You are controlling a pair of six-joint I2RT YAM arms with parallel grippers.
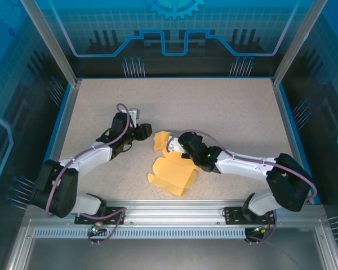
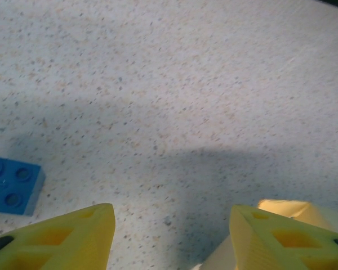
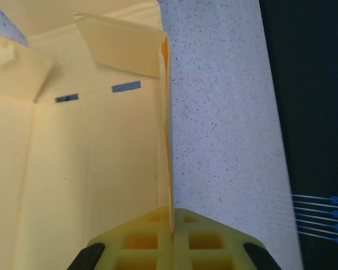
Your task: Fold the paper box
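Observation:
The paper box is a pale yellow die-cut card lying partly folded at mid-table, with a flap raised at its far end. My right gripper is shut on the top edge of one upright wall. In the right wrist view the fingers pinch that thin wall, and the paper box interior with two slots spreads to the left. My left gripper hovers just left of the raised flap. Its jaws stand open over bare table, and a corner of the paper box peeks out behind the right finger.
A blue toy brick lies on the speckled table left of the left gripper. A blue rim and metal posts bound the table. Open tabletop lies behind and to the right of the box.

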